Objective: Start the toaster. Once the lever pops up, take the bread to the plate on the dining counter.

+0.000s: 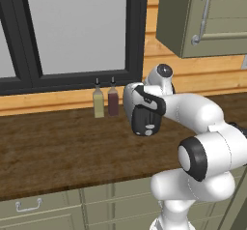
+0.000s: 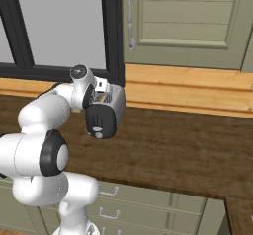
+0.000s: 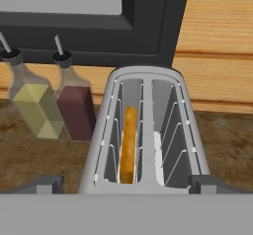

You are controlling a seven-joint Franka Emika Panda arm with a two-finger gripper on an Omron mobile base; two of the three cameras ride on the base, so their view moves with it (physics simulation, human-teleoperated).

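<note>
The silver-grey toaster (image 3: 143, 130) stands on the dark wood worktop against the wall, and I look down into its two slots. The bread (image 3: 128, 145) sits on edge deep in the left slot, showing its tan crust. My gripper (image 3: 126, 182) hovers just above the toaster's near end, open, with one fingertip (image 3: 47, 183) on each side and nothing held. From the right base view, the hand (image 2: 101, 92) sits over the toaster (image 2: 111, 108), whose black end panel and white knob (image 2: 99, 135) face the base. The lever is too small to make out. The plate and dining counter are out of view.
Two small bottles, one yellowish (image 3: 34, 108) and one dark red (image 3: 76, 108), stand close to the toaster's left by the window sill (image 1: 72, 81). A wall cabinet (image 1: 202, 19) hangs above right. Handled olive drawers (image 2: 108, 199) run under the worktop (image 2: 188, 145).
</note>
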